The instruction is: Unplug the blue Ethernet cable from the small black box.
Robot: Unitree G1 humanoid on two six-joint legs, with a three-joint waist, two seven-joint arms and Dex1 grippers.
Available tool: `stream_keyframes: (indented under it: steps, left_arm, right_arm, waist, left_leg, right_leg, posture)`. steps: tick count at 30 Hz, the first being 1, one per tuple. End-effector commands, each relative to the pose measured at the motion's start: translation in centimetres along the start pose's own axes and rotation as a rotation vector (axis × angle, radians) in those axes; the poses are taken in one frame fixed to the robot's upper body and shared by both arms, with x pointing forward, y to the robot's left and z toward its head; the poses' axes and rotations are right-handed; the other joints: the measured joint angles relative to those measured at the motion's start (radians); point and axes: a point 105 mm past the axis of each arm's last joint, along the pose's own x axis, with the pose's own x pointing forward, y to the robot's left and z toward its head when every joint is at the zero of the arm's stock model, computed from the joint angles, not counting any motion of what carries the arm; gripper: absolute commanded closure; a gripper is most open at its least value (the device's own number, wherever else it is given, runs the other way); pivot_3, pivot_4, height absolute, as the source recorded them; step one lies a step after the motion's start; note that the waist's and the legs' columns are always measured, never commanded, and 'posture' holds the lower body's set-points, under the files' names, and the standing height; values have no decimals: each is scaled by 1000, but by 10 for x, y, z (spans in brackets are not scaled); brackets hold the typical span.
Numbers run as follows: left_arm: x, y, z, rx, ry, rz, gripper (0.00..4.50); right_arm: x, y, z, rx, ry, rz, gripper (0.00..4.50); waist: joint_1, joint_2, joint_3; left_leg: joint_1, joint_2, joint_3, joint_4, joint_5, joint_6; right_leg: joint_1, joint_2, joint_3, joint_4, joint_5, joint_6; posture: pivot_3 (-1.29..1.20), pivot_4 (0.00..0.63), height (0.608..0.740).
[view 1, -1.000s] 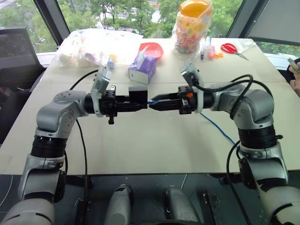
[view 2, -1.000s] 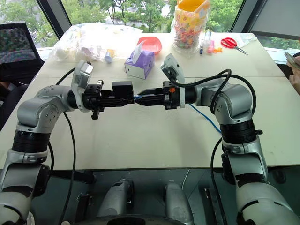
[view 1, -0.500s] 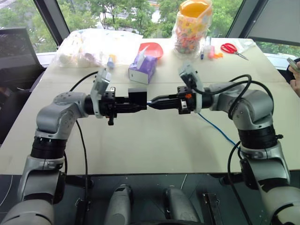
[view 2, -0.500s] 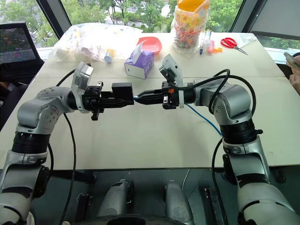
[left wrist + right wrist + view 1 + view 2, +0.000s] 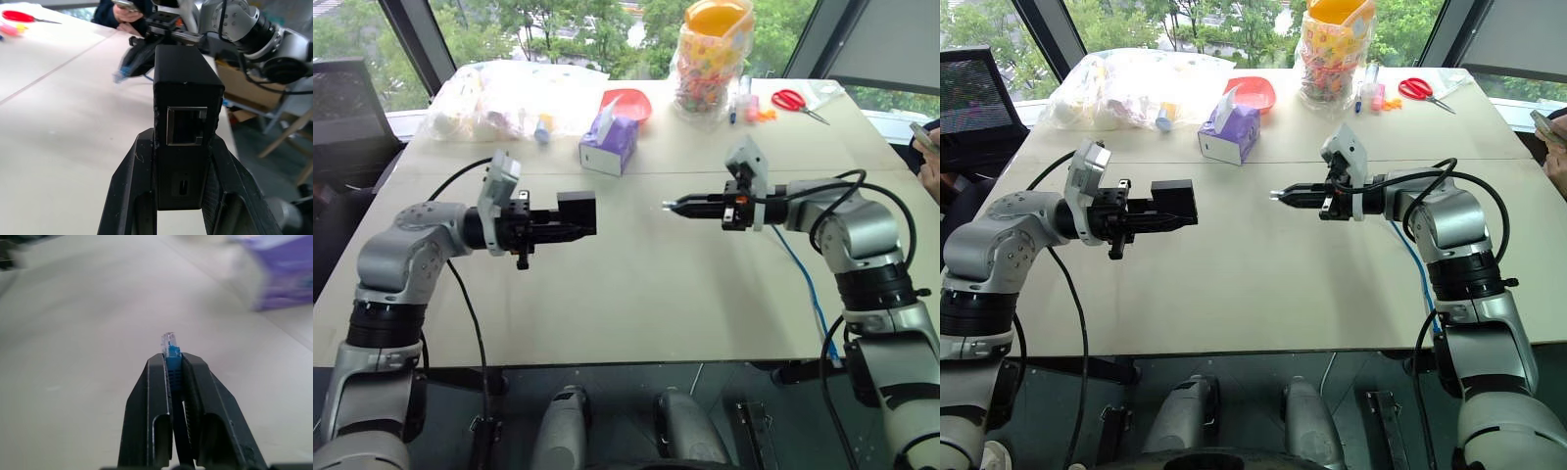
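Note:
My left gripper (image 5: 572,226) is shut on the small black box (image 5: 577,211) and holds it level above the table. The box's empty port (image 5: 185,125) faces the right gripper between the left fingers (image 5: 128,181). A hand's width to the right, my right gripper (image 5: 676,206) is shut on the end of the blue Ethernet cable (image 5: 805,281). The clear plug (image 5: 169,342) sticks out past the fingertips (image 5: 157,363), free of the box. The rest of the cable trails under the right arm and off the table's front edge.
At the back of the table stand a purple tissue box (image 5: 610,141), a red bowl (image 5: 630,101), a jar of colourful sweets (image 5: 713,57), red scissors (image 5: 797,101) and a clear plastic bag (image 5: 501,95). A person's hand (image 5: 930,149) shows at the right edge.
The right gripper has pulled away to the right and forward with the plug, which has come out of the box. The left gripper with the box has drifted slightly left.

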Motion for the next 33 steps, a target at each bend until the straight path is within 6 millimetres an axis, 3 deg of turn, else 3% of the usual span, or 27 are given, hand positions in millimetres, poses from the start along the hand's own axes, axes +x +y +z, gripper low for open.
stream_keyframes:
  steps: [1,6,10,11,15,21,23,27,30,33]
  left_arm:
    - [19,12,-16,88,32,66,3979]
    - [44,24,-35,126,22,116,3979]
    - [73,34,-55,147,37,158,3979]
    - [78,35,-57,138,33,164,3979]
    - [97,46,-67,127,33,220,3979]
    - [106,49,-97,143,92,235,3979]
    - [104,50,-105,148,112,236,2902]
    - [91,49,-122,125,157,226,1244]
    - [80,51,-123,121,162,228,125]
    - [66,50,-118,131,165,211,49]
  right_arm:
    - [7,-29,-8,-38,8,-194,4442]
    - [10,-47,-21,-2,27,-306,2360]
    - [-8,-72,-4,175,-97,-482,223]
    - [-11,-71,1,204,-125,-476,37]
    - [-20,-48,9,252,-186,-404,37]
    - [-15,7,-13,270,-133,-325,37]
    - [-14,19,-16,272,-124,-308,0]
    - [-17,37,-33,287,-79,-296,0]
    - [-21,41,-42,295,-53,-297,0]
    - [-27,47,-47,287,-36,-275,0]
  waist:
    - [5,0,0]
    - [4,0,0]
    - [4,0,0]
    - [4,0,0]
    - [6,0,0]
    - [2,0,0]
    - [0,0,0]
    - [1,0,0]
    - [-1,0,0]
    - [-4,0,0]
  left_leg:
    - [0,0,0,1,0,0]
    - [-3,-1,1,2,0,1]
    - [-3,-1,1,1,-1,1]
    - [-3,-1,1,1,-1,1]
    - [-3,-1,1,0,-1,2]
    - [-3,-1,0,-1,-2,2]
    - [-3,-1,0,-1,-1,3]
    - [-1,0,0,0,-1,2]
    - [2,0,-1,0,-2,2]
    - [2,0,-1,0,-2,2]
  right_leg:
    - [0,0,0,0,0,0]
    - [-1,0,1,0,2,3]
    - [-2,0,1,0,2,4]
    - [-2,0,1,1,2,4]
    - [-2,0,1,0,2,4]
    - [-2,0,1,0,2,4]
    - [-2,0,1,0,2,4]
    - [0,1,1,0,2,3]
    - [2,1,1,0,1,3]
    - [2,1,1,0,1,2]
  posture:
    - [0,150,735]
    - [0,150,735]
    - [0,150,735]
    - [0,150,735]
    - [0,150,735]
    - [0,150,735]
    - [0,150,735]
    - [0,150,735]
    - [0,150,735]
    - [0,150,735]
